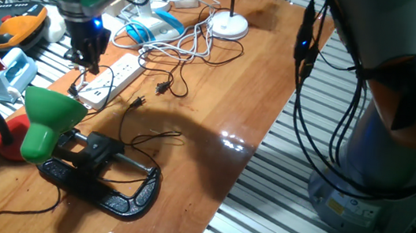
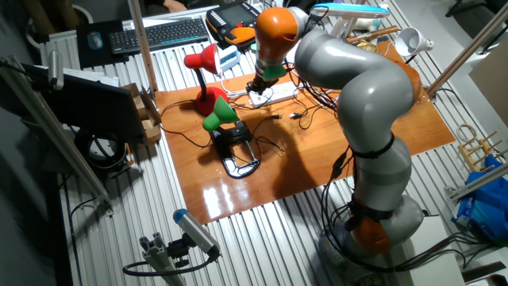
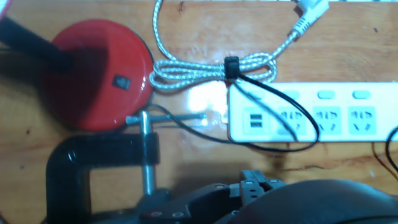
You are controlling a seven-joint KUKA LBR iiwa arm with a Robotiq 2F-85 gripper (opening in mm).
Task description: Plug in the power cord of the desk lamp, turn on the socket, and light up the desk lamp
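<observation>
My gripper (image 1: 86, 60) hung just above the near end of the socket (image 1: 109, 79), and its fingers were closed, but I could not tell from any view whether they held anything; in the hand view the fingers themselves did not show, only a dark housing along the bottom edge. The socket (image 3: 311, 115) lay flat on the wooden table (image 1: 217, 110), its row of outlets facing up, with a thin black cord (image 3: 280, 121) looping across its end and a bundled white braided cable (image 3: 211, 70) just beside it. None of the outlets that I could see held a plug. A small black plug (image 1: 162, 89) lay loose on the table, apart from the socket, and a second one (image 1: 137, 101) lay near it; which belonged to the green desk lamp (image 1: 47, 117) I could not say. That lamp sat in a black clamp (image 1: 109, 180) near the table's front edge, with a red lamp (image 3: 102, 74) beside it, and neither shade showed any light.

So I judged the task barely begun: the plug was not yet seated, the socket's switches were in sight above its outlets, and the lamp was dark. Picking up the plug, inserting it, switching the socket on and lighting the lamp all seemed left to do.
</observation>
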